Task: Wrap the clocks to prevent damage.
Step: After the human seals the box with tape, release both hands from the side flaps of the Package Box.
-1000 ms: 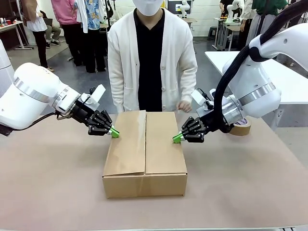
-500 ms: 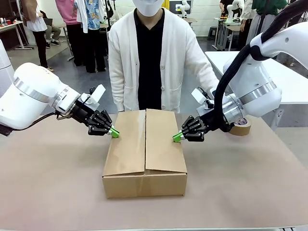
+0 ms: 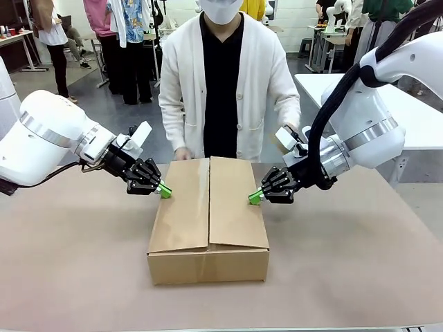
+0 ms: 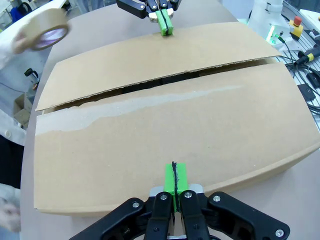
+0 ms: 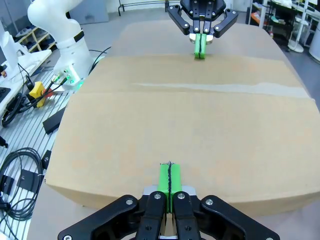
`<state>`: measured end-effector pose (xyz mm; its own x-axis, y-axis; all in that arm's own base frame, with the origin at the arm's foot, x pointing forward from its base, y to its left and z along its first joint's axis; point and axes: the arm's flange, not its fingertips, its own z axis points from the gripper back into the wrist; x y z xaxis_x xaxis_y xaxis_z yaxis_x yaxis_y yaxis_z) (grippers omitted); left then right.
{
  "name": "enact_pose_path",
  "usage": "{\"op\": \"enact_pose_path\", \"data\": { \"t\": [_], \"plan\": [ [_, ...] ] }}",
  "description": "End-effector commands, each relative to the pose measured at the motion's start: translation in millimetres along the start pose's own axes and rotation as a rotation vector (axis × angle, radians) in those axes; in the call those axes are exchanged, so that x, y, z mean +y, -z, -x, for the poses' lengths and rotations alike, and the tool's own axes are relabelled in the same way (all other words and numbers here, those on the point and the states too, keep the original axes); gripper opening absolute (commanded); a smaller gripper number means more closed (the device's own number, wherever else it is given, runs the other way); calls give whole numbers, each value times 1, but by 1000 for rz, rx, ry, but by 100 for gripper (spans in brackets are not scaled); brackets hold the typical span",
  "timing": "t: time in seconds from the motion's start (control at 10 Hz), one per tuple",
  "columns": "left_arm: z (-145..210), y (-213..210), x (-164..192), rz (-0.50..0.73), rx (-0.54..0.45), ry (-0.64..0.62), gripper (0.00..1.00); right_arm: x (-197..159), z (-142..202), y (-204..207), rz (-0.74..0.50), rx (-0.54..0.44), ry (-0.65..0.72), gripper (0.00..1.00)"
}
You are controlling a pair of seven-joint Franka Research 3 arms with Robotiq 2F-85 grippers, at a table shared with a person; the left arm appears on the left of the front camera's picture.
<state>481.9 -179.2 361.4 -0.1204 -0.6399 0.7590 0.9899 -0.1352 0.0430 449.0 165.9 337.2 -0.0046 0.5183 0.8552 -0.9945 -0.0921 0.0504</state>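
The clocks are hidden from view. A brown cardboard box (image 3: 208, 214) stands mid-table with both top flaps down and a narrow seam between them. My left gripper (image 3: 165, 190) is shut, its green tips resting on the left flap's outer edge (image 4: 173, 180). My right gripper (image 3: 255, 197) is shut as well, its tips on the right flap's edge (image 5: 170, 182). Each wrist view shows the other gripper across the box top (image 4: 165, 22) (image 5: 201, 47).
A person in a white cardigan stands at the far side, one hand (image 3: 183, 153) at the box's far edge. A brown tape roll (image 4: 42, 31) is blurred in the air beyond the box. A white table (image 3: 415, 111) stands at the right.
The tape roll has left the table by my right arm and is now in the air. The person has leaned in, and a hand has come to the box's far edge. Both grippers stay still.
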Motion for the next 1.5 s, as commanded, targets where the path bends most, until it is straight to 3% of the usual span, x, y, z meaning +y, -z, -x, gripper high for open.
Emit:
{"op": "enact_pose_path", "data": {
  "t": [0.0, 1.4],
  "plan": [
    [4, 5, 0, 5, 6, 9, 0, 0, 4, 2, 0, 5, 6, 1],
    [4, 5, 0, 5, 6, 9, 0, 0, 4, 2, 0, 5, 6, 1]
  ]
}}
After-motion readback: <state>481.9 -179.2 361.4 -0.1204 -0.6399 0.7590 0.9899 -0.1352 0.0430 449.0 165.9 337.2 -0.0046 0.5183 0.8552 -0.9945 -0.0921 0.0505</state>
